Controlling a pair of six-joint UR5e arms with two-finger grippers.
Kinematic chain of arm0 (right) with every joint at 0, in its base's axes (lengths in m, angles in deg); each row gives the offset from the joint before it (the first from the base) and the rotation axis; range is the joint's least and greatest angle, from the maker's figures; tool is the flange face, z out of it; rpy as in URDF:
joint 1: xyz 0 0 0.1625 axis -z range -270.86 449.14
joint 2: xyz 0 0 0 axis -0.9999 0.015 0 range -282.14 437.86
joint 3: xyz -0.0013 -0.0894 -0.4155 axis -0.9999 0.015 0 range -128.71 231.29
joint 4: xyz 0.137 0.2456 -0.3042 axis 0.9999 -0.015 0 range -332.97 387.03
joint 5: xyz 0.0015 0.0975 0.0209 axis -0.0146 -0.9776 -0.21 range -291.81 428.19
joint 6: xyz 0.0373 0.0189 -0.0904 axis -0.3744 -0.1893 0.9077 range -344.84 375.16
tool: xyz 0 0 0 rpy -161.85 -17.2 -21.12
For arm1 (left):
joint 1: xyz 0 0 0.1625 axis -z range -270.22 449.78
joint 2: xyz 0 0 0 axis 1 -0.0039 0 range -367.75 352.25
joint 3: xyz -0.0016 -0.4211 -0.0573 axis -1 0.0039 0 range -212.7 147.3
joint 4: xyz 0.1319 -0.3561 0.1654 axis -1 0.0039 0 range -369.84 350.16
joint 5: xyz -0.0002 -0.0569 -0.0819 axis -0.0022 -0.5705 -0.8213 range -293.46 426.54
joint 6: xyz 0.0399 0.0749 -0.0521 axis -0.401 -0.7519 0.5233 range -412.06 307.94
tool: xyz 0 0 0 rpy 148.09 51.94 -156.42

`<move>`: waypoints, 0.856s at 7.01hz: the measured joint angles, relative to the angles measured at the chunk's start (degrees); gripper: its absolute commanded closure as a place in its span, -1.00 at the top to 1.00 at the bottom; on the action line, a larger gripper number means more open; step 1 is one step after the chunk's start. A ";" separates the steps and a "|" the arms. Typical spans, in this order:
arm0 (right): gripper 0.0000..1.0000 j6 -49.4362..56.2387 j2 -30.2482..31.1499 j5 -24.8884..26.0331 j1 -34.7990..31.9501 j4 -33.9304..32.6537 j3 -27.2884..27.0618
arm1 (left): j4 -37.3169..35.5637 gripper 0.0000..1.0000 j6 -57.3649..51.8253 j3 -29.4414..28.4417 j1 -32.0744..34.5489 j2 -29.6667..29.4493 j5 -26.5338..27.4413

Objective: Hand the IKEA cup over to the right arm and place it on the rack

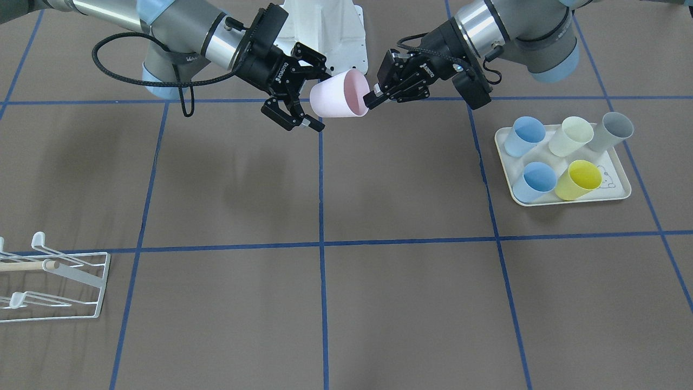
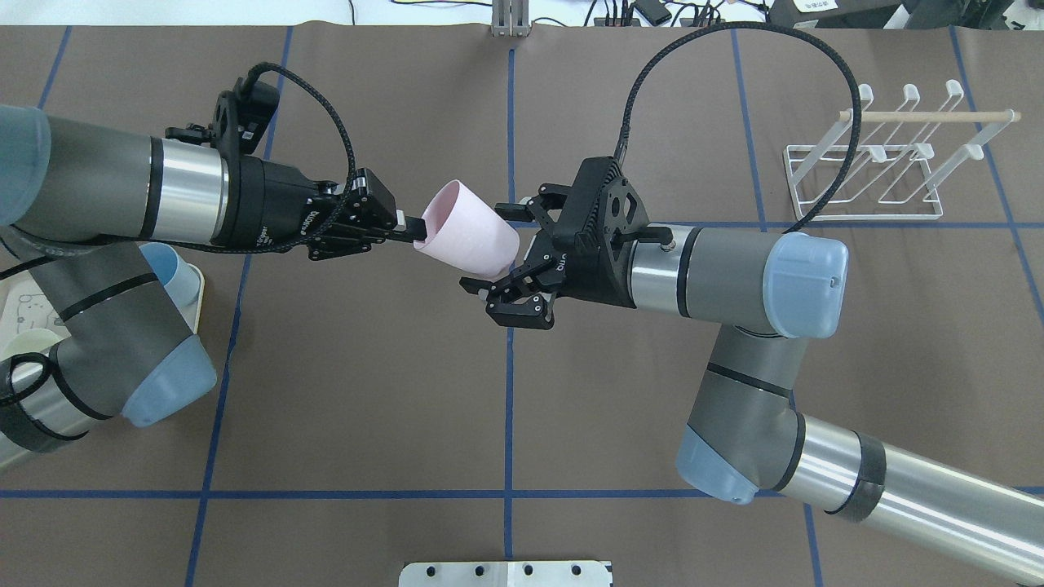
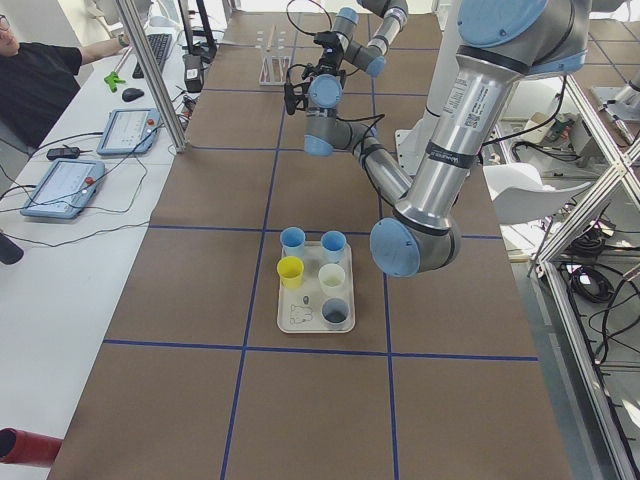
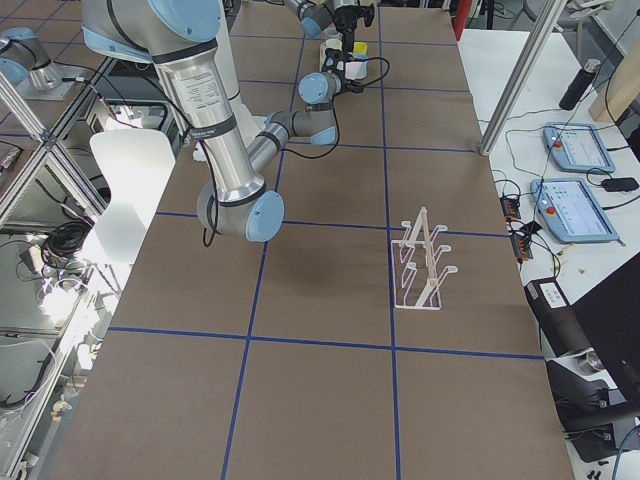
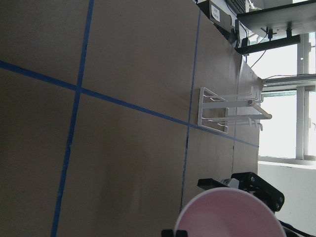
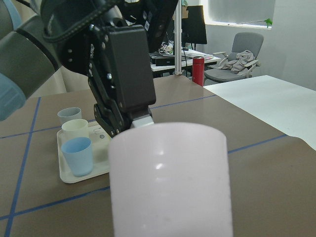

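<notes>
Overhead exterior, cup position: the pink IKEA cup (image 2: 466,232) is held in the air above the bench (image 2: 326,391), directly between the two end effectors.
Cup axis: the long axis is close to level and runs along the line from one end effector to the other.
Cup facing: the open mouth is turned to the left end effector (image 2: 412,230) and the closed base to the right end effector (image 2: 488,246).
Left end effector: narrow, pinching the cup's rim with one finger inside the mouth and one outside the wall.
Right end effector: spread wide, with one finger on each side of the cup's base end. Whether either finger touches the wall cannot be told.
Tray: a cream tray (image 1: 617,194) lies on the bench, well apart from the left end effector and back beside its arm.
Tray contents: five upright cups, namely a blue cup (image 1: 525,135), a second blue cup (image 1: 535,181), a pale cream cup (image 1: 571,135), a grey cup (image 1: 612,130) and a yellow cup (image 1: 579,180).
Rack: the white wire rack (image 2: 864,191), with a wooden rod (image 2: 930,116) through it, stands on the bench well apart from the right end effector, out past its wrist.
In between: the right arm's black cable (image 2: 734,37) arches up from the wrist and crosses the rack's corner in the overhead view.
Bench marks: blue tape lines (image 2: 510,367) form a grid under both end effectors.
</notes>
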 measured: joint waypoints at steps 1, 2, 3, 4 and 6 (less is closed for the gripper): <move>0.57 -0.01 0.00 -0.17 0.03 0.00 -0.06 | 0.00 -1.00 -0.02 -0.03 0.00 0.00 0.00; 0.38 -0.05 0.01 -0.33 0.05 0.00 -0.11 | 0.00 -1.00 -0.02 -0.03 0.00 0.00 0.00; 0.16 -0.08 0.05 -0.45 0.09 0.00 -0.13 | 0.00 -1.00 -0.02 -0.02 0.00 0.00 0.00; 0.07 -0.10 0.08 -0.53 0.15 0.00 -0.15 | 0.00 -1.00 -0.05 -0.03 0.03 0.00 0.00; -0.06 -0.17 0.11 -0.55 0.21 0.00 -0.18 | 0.01 0.06 -1.79 0.01 0.16 0.00 0.00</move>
